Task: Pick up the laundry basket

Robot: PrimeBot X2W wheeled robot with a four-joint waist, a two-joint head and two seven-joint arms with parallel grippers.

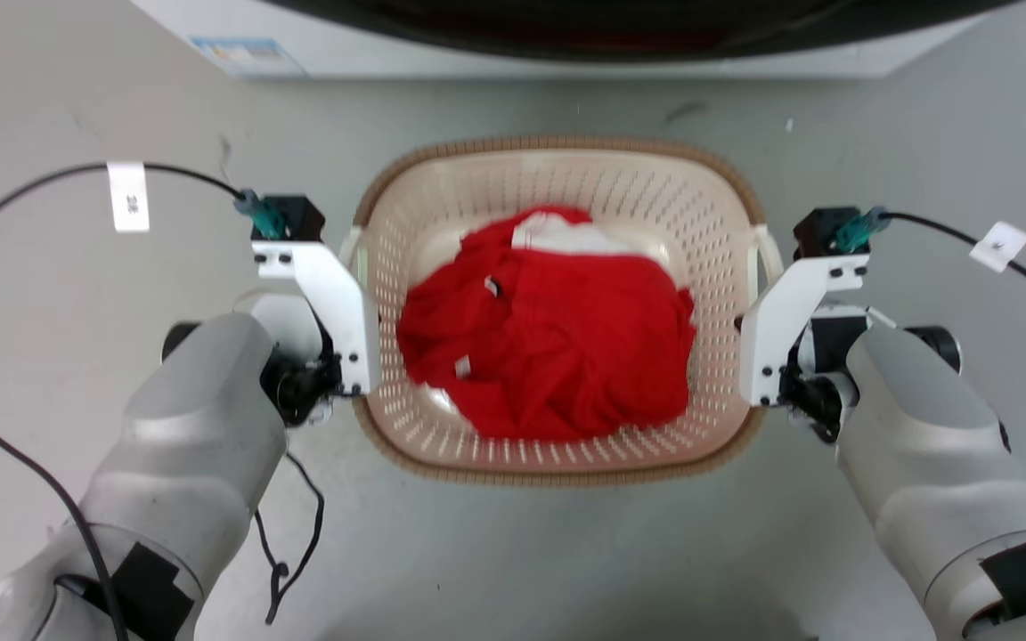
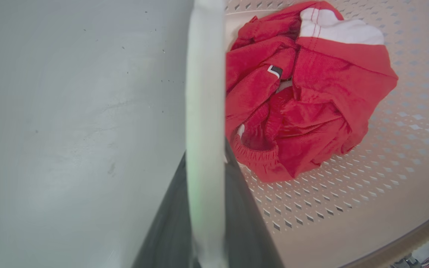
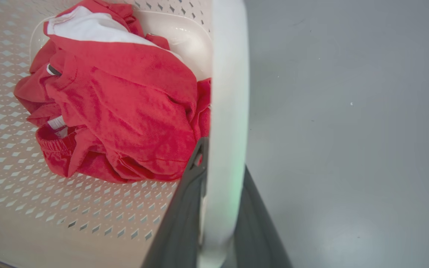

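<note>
Okay, head view: laundry basket [image 1: 557,476] mid-frame over grey floor [image 1: 513,561], can't tell if lifted; washing machine [image 1: 566,62] beyond, red clothing [image 1: 549,356] in the basket. Left wrist view: left end effector [image 2: 206,154] clamped on the basket's left handle [image 2: 204,74], a dark finger against each side. Right wrist view: right end effector [image 3: 222,156] gripping the right handle [image 3: 229,74] likewise.

A laundry area: white washing-machine cabinet with dark curved front [image 1: 370,53], smooth grey floor [image 1: 513,552], cream perforated plastic basket [image 1: 566,156] holding crumpled red clothing [image 1: 557,356].
</note>
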